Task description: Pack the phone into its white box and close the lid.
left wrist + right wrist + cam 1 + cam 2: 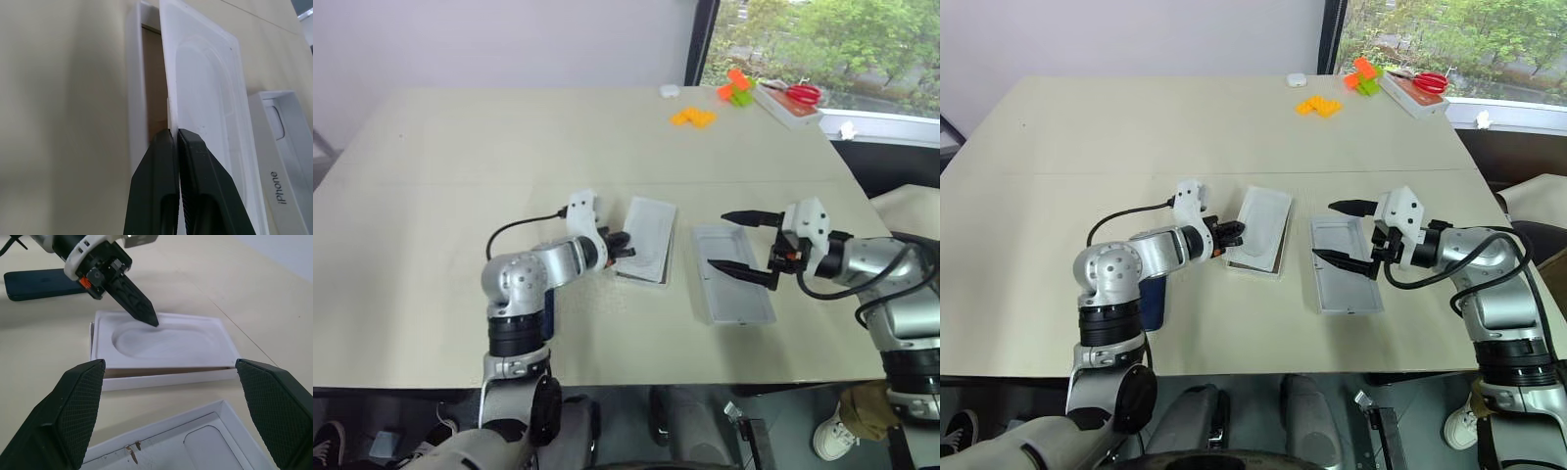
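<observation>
White insert (166, 340) edge pinched by closed left hand (175, 134) over white box (137, 88); thin grip may slip. Right hand (744, 245) gapes empty.

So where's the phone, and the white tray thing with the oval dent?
phone (44, 283), right wrist view, its dark blue flat face.
insert (161, 340), right wrist view, inside its oval recess.
</observation>
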Robot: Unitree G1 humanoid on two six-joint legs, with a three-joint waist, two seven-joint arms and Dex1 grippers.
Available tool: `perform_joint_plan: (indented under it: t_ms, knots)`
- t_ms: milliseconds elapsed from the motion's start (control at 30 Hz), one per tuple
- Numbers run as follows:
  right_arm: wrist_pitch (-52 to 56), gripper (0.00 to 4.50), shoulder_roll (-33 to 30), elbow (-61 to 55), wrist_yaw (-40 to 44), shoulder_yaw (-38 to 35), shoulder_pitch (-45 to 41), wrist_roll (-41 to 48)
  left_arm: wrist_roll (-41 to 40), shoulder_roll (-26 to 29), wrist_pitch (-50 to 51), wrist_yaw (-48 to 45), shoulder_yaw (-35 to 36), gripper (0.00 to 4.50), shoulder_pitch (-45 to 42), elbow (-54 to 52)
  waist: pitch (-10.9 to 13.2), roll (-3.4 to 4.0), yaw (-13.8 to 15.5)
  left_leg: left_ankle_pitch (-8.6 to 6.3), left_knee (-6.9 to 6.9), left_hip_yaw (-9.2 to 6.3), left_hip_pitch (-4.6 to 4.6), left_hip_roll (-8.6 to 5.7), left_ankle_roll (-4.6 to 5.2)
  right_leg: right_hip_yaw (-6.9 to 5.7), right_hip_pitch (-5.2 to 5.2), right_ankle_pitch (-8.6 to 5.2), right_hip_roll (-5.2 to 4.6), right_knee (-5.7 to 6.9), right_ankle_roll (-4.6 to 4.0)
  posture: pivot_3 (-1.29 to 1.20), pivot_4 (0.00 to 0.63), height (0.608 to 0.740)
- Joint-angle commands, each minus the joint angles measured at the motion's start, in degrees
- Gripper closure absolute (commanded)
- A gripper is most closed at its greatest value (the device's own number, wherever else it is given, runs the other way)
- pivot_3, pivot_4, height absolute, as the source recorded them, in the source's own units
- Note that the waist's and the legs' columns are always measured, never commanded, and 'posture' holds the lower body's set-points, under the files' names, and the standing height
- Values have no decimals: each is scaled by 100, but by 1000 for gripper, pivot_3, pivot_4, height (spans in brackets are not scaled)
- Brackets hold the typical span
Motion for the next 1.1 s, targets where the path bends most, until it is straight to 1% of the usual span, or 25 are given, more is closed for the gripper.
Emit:
perform_joint_plan:
  t_ms: [33,233,333,633,867,967,1100]
  knots:
    - [-82,0,13,-203,-47,-88,-8,52,98,-81,-85,40,-39,4390,-38,-185,0,0,-6,0,0,0,1,0,1,0,0,0,0,0,1,0,150,740]
    - [-84,0,-6,-229,-75,-118,18,60,288,-337,-6,334,-64,4390,134,-607,0,0,3,0,0,0,1,1,1,0,1,1,-1,0,3,0,150,740]
    - [-107,0,-6,-171,-62,-104,-10,51,371,-376,0,387,-73,4390,196,-742,0,0,4,0,0,0,0,0,1,0,1,2,-1,-1,3,0,150,740]
    - [-177,0,24,-112,-40,-46,-88,-7,448,-551,223,447,19,4390,314,-820,0,0,2,0,0,0,2,0,1,0,2,2,1,-1,4,0,150,740]
    - [-206,0,27,-122,-48,-49,-56,-23,485,-604,192,397,78,4390,286,-761,0,0,1,0,0,0,5,0,1,0,5,2,1,-1,3,0,150,740]
    - [-218,0,23,-123,-48,-52,-46,-21,546,-581,182,383,0,3481,280,-772,0,0,2,0,0,0,6,0,1,-1,6,2,1,-1,4,0,150,740]
    - [-233,0,20,-102,-39,-53,-43,-22,572,-575,200,372,-12,1552,272,-822,0,0,-2,0,1,0,10,0,1,-1,10,1,1,-2,4,0,150,740]
